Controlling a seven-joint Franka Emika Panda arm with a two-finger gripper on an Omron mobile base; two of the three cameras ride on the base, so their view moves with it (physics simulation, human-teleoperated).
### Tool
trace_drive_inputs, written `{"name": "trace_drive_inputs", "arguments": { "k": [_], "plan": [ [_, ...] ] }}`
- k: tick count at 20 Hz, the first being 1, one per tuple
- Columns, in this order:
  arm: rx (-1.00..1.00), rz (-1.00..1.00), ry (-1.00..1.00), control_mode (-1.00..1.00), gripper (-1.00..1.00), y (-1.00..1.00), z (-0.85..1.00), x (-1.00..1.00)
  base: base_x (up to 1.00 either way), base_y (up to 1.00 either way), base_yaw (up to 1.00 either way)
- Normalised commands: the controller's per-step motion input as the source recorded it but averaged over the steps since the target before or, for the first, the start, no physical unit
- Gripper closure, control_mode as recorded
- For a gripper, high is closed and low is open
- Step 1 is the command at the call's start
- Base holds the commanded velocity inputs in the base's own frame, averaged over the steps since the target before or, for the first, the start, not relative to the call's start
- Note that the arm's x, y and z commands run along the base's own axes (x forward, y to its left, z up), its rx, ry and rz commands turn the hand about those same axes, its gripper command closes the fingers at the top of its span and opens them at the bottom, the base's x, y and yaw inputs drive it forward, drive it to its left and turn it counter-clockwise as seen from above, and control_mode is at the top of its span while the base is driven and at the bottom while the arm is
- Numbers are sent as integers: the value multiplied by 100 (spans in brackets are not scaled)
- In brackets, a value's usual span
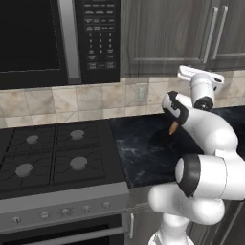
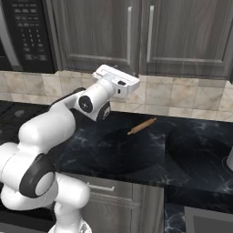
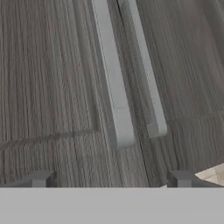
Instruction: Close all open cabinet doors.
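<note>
- Cabinet doors [image 2: 98, 29], dark grey-brown wood-grain panels, look stiff, hinged and light; push flat near the silver bar handles [image 3: 114, 87].
- Gripper [image 3: 111, 179], at six o'clock below them, has fingers spread, grasping nothing.

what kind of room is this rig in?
A rendered home kitchen, by the look of it: a gas stove under a black microwave, wood-grain cabinet doors above a dark marble counter, and a rolling pin lying on it.

A black marble tabletop [image 2: 191, 159] stands beside a gas stove [image 1: 52, 158], under a beige tiled wall [image 1: 72, 100] and a black microwave [image 1: 57, 38].
</note>
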Motion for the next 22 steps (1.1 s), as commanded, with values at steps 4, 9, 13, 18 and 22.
{"name": "trace_drive_inputs", "arguments": {
  "k": [4,9,13,18,22],
  "plan": [
    [0,6,0,-100,-100,-29,0,0,0,0,0],
    [0,7,0,-100,-100,-29,0,2,0,0,0],
    [0,9,0,-100,-100,-23,0,5,0,0,0],
    [0,9,0,-100,-100,-12,0,7,0,0,0],
    [0,7,0,-100,-100,-2,-2,10,0,0,0]
  ]
}}
